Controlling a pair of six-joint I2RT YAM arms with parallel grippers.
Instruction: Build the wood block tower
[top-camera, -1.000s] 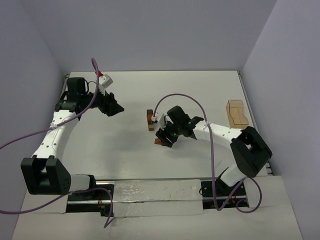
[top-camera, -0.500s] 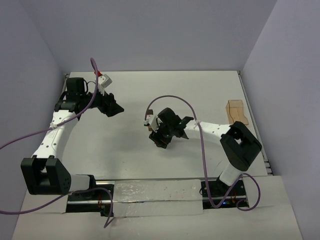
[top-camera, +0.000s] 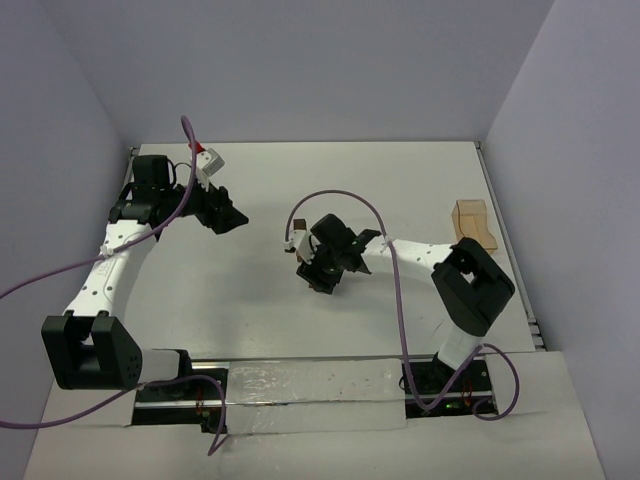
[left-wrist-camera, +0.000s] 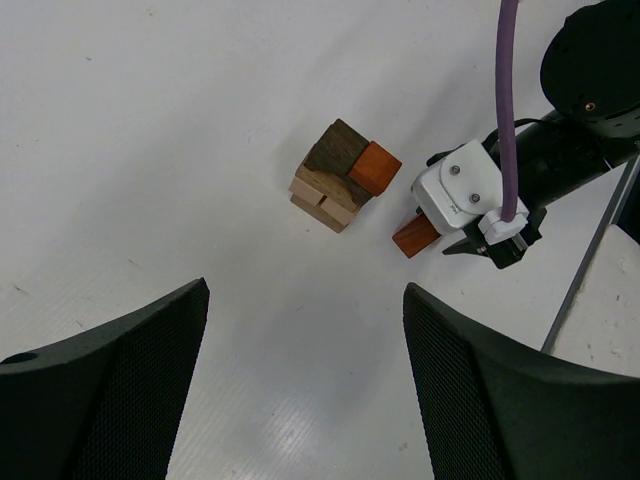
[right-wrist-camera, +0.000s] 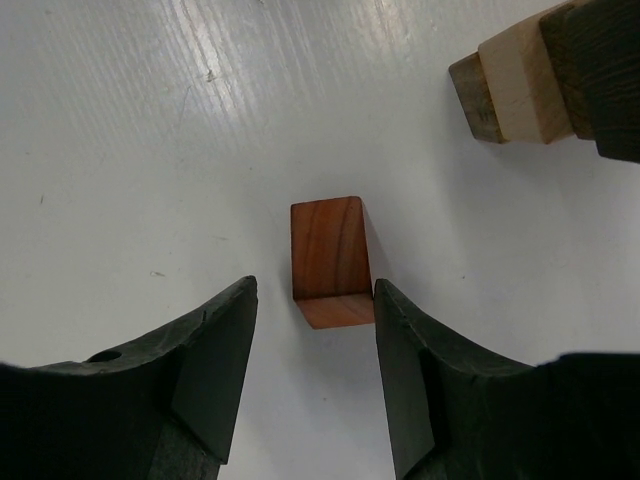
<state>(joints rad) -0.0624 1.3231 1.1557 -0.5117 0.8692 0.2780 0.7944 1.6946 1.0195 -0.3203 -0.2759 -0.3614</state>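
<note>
Reddish-brown loose block (right-wrist-camera: 330, 262), fine grain lines. The wood block tower (left-wrist-camera: 343, 175): pale tan layers, dark brown piece, orange-red cube. White table (left-wrist-camera: 150, 120), purple cable (left-wrist-camera: 508, 100).

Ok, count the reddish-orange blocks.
2. One cube tops the wood block tower; a loose block lies on the table between the right fingers. More may be hidden.

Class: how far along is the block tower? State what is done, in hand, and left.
Done: a short wood block tower stands, tan blocks below, dark and orange ones on top. In hand: the right gripper, fingers open, straddles a reddish block on the table beside it. Left: grasp and stack it. The left gripper hovers open, empty.
</note>
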